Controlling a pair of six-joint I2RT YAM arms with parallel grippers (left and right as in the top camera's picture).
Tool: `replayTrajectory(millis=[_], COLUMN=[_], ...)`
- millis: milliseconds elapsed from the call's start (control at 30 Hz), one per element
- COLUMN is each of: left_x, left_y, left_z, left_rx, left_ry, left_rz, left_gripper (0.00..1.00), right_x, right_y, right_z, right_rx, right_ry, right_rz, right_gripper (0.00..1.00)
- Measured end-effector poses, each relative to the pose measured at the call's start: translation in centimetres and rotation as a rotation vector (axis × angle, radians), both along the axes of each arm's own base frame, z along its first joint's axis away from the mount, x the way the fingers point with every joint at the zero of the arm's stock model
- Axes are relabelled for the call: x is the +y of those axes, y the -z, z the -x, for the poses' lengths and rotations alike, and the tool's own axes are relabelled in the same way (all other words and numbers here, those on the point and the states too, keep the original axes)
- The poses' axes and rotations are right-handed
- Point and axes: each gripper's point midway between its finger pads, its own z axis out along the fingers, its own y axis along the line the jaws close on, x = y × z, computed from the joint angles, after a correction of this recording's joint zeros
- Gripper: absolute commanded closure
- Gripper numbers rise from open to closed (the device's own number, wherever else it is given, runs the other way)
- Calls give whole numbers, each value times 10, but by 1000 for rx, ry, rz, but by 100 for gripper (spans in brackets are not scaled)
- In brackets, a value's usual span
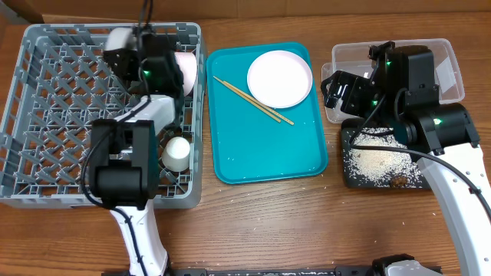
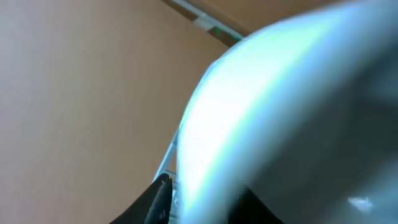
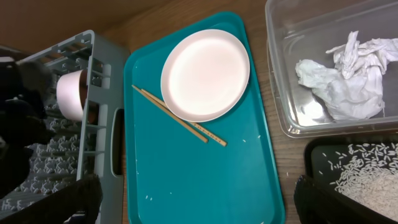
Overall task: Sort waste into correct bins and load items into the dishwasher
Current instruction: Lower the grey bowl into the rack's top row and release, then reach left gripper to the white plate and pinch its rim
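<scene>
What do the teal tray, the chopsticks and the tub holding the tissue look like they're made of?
Teal tray: probably plastic, smooth with a soft sheen.
Chopsticks: likely wood or bamboo, pale tan and matte.
Tub: clear plastic, since the table shows through its walls.

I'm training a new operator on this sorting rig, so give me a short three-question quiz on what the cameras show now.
1. True or false: the right claw is open and empty.
2. Where does the crumpled white tissue lie? A) clear rectangular plastic tub B) grey lattice dish rack C) shallow black tray
3. Fill in: the pair of wooden chopsticks lies on the ___ serving tray.
Key: 1 true; 2 A; 3 teal.
</scene>
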Motion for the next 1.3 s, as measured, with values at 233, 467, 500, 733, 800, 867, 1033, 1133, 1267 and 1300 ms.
replayTrajectory(millis=[233, 467, 500, 733, 800, 867, 1033, 1133, 1267, 1300], left_x=[-39, -48, -46, -42, -43, -44, -60, -76, -91, -94], left_y=[3, 1, 0, -4, -5, -5, -15, -32, -46, -45], left_z=[-7, -2, 0, 11, 12, 12, 4, -1, -3, -4], left_rx=[8, 5, 3, -8, -11, -11, -34, -71, -113, -112], left_ry=[71, 50, 36, -38, -44, -39, 31, 96, 152, 161], left_rz=[-1, -12, -15, -32, -33, -33, -17, -1, 24, 32], left_gripper=[66, 49, 46, 27, 23, 21, 16, 13, 12, 12], right_x=[0, 0, 0, 0, 0, 0, 0, 0, 0, 0], right_y=[0, 0, 0, 0, 0, 0, 0, 0, 0, 0], right_z=[0, 0, 0, 0, 0, 0, 0, 0, 0, 0], right_rx=[0, 0, 0, 0, 0, 0, 0, 0, 0, 0], right_ry=[1, 0, 1, 0, 0, 0, 0, 0, 1, 0], right_rz=[0, 0, 0, 0, 0, 0, 0, 0, 0, 0], right_gripper=[0, 0, 0, 0, 0, 0, 0, 0, 0, 0])
